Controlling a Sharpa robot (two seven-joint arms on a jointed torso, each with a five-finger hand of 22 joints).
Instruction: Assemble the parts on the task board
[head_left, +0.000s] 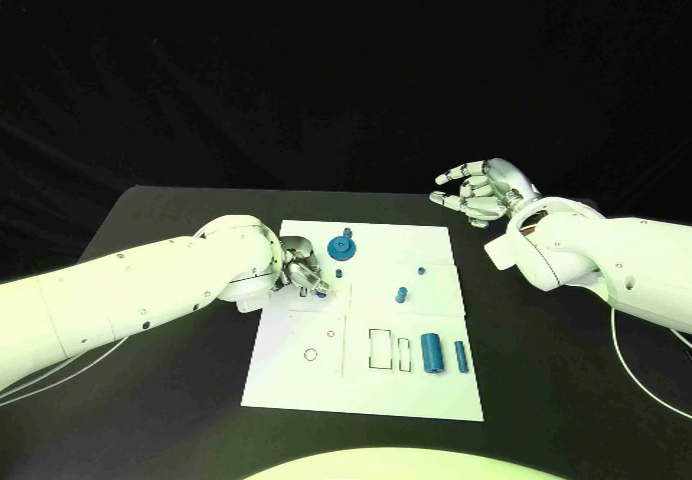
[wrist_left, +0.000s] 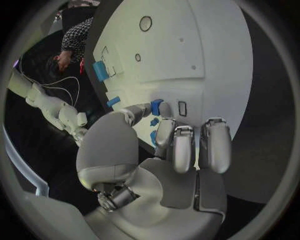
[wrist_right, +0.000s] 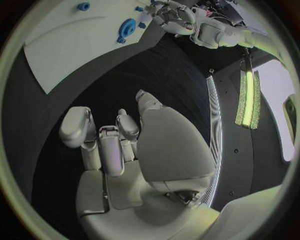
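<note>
I see my left hand (head_left: 300, 272) at the board's (head_left: 433, 250) left edge, frame centre, pinching a blue part (wrist_left: 156, 107). My right hand (head_left: 483, 190) hovers upper right, fingers curled, empty.

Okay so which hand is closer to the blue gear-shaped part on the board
Left. The left hand sits over the task board, just beside the blue gear-shaped part. The right hand hovers off the board's far right corner, farther away.

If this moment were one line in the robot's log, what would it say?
left hand: on task board, pinching small blue part | right hand: raised off board, holding nothing | gear-like part: on board
</note>
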